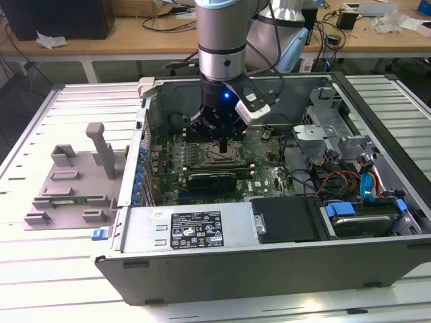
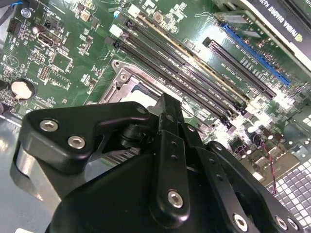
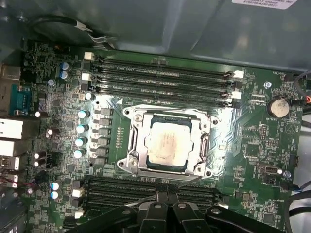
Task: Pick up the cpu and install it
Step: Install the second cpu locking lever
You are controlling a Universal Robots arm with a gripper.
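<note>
Open PC case (image 1: 377, 249) on slatted bench: cpu (image 3: 167, 145) sits in socket (image 3: 133, 145); my gripper (image 1: 224, 142) hovers above, fingers shut and empty. Seating needs verifying.

Exterior view high over the open case (image 1: 269, 256); both wrist views close above its motherboard (image 3: 243, 121).

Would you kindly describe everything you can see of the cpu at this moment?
In the first wrist view the cpu is a flat square chip with a silver-grey metal top, dull and slightly smudged at the centre. It lies flat and level inside the metal-framed socket on the green motherboard, between two banks of dark memory slots. The frame surrounds it on all sides. The gripper sits above the socket, apart from the chip. Nothing else touches its top.
</note>
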